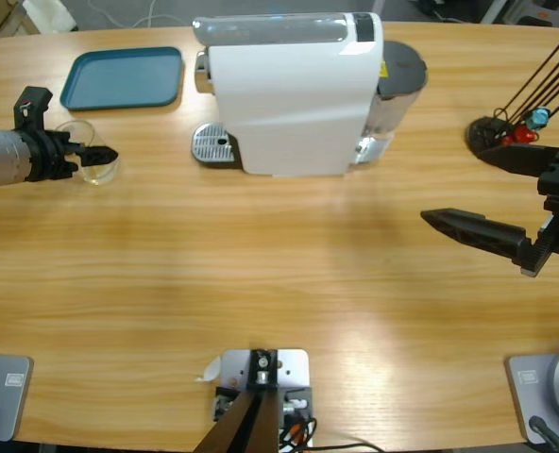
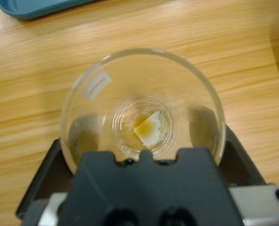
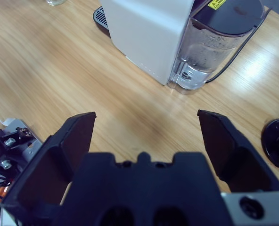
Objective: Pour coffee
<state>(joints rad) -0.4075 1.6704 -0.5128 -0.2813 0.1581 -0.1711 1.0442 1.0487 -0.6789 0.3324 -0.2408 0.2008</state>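
Observation:
A small clear glass [image 1: 89, 160] stands on the table at the far left, beside the teal tray. My left gripper [image 1: 98, 155] is shut on it, one black jaw on each side of the glass [image 2: 139, 94] in the left wrist view. The coffee [image 2: 146, 126] is a thin amber-brown patch on the glass's bottom, with a pale label showing through. My right gripper [image 1: 449, 225] hovers open at the right side of the table, pointing left with nothing between its jaws. In the right wrist view that gripper [image 3: 145, 117] faces the white coffee machine [image 3: 144, 33].
The big white coffee machine [image 1: 289, 94] stands at the back middle, with a metal drip tray [image 1: 213, 144] on its left and a water tank [image 1: 393, 85] on its right. A teal tray [image 1: 124, 77] lies back left. A black stand with thin rods [image 1: 506, 132] sits far right.

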